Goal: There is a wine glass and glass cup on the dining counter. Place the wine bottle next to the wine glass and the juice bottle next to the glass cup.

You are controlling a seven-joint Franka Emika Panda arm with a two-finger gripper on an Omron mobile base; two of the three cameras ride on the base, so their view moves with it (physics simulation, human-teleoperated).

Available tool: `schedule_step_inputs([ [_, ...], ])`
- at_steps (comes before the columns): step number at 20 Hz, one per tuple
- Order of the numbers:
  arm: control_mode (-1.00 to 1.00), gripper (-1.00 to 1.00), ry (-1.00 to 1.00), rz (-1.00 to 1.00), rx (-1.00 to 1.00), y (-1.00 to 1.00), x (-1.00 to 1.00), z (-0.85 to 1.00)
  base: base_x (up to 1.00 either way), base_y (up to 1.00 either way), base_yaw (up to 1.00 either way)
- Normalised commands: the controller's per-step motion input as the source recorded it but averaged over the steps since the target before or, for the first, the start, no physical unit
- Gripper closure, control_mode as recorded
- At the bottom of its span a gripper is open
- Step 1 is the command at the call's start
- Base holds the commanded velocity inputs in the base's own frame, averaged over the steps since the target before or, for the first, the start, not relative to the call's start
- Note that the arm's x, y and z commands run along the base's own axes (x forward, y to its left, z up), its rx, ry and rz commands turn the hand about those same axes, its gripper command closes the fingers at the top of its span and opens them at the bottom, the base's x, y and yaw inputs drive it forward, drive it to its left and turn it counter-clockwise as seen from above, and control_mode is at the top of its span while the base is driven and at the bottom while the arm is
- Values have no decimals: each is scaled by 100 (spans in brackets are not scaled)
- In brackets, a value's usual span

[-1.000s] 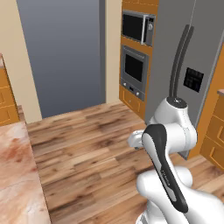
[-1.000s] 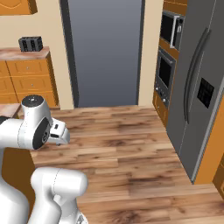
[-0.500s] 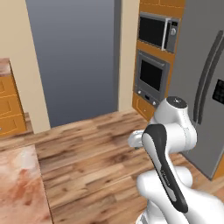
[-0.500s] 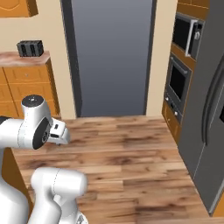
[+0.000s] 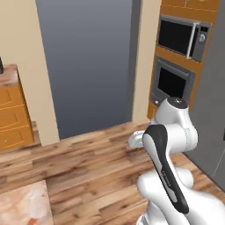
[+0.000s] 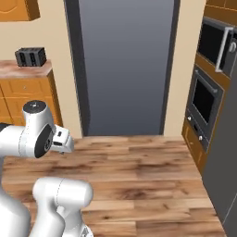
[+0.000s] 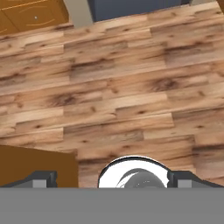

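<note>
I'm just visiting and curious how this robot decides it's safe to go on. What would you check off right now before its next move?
1. Floor ahead free of obstacles: ok, bare wood floor up to the grey doorway.
2. Gripper empty: ok, nothing sits between the fingertips in the hand view.
3. Gripper open: ok, the tips stand wide apart.
4. Bottles or glasses located: not ok.
5. Dining counter within reach: cannot tell; one marbled corner lies at lower left.
6. Clearance from the wall oven: ok.

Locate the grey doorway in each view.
Left base view: upper middle, grey doorway.
Right base view: top centre.
Hand view: thin strip along the top edge.
Shared landmark: the orange drawer cabinet left of it.
</note>
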Motion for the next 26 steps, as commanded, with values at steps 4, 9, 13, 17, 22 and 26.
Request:
schedule_step_inputs([
  [4, 100, -100, 0, 0, 0, 0, 0, 0, 88, 0, 12],
  [9, 100, -100, 0, 0, 0, 0, 0, 0, 87, 0, 12],
  [13, 100, -100, 0, 0, 0, 0, 0, 0, 87, 0, 13],
  [17, 100, -100, 0, 0, 0, 0, 0, 0, 87, 0, 15],
  [22, 100, -100, 0, 0, 0, 0, 0, 0, 76, 3, 33],
  [26, 100, -100, 0, 0, 0, 0, 0, 0, 69, 2, 41],
])
